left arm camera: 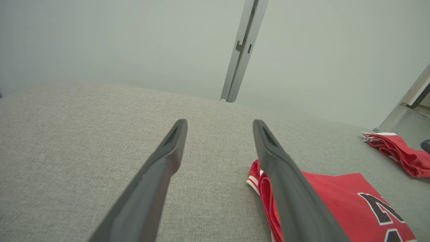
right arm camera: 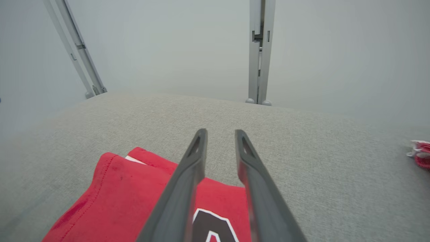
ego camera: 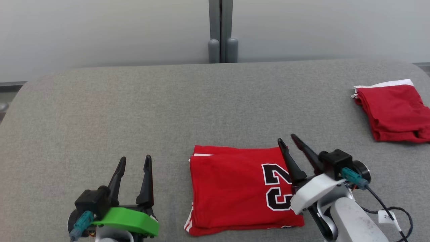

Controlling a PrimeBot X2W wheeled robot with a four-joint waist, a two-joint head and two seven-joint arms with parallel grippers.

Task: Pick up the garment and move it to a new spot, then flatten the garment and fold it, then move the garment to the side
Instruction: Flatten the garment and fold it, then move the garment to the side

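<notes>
Head view: folded red jersey (ego camera: 235,188) lies front-centre on the tabletop (ego camera: 134,101), right gripper (ego camera: 287,138) empty and slightly parted at its numbered edge, likely lining up the sideways move, left gripper (ego camera: 135,157) spread wide, idle.

The folded garment (ego camera: 235,191) lies on the tabletop (ego camera: 134,101), at the near side, about the middle. The left gripper (ego camera: 135,158) sits to its left, apart from it. The right gripper (ego camera: 287,138) is over its right edge. A second garment (ego camera: 393,112) lies well to the right, farther back. A post (ego camera: 220,33) stands behind the tabletop.
</notes>
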